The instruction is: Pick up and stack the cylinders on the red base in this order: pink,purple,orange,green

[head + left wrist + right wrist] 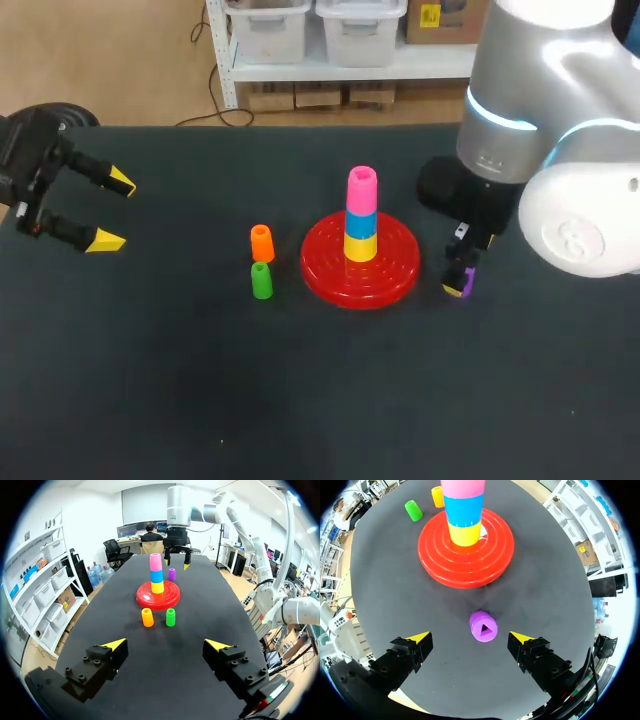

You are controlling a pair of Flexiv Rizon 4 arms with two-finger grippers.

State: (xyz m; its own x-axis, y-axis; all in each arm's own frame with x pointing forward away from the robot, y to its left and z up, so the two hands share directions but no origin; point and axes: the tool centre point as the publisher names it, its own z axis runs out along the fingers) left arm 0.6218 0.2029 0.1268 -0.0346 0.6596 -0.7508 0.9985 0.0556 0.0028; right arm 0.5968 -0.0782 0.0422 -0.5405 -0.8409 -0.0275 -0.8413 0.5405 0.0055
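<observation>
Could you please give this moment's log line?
pink cylinder: stacked | right gripper: open, straddling purple cylinder | left gripper: open | orange cylinder, green cylinder: unstacked

Pink cylinder (pixel 362 188) topmost on red base (pixel 325 264), purple cylinder (pixel 483 626) near it, orange cylinder (pixel 261 242) beside green cylinder (pixel 261 280)

six cylinders (pixel 361 190) (pixel 361 222) (pixel 360 247) (pixel 261 242) (pixel 261 281) (pixel 460 281), one red base (pixel 325 268)
</observation>
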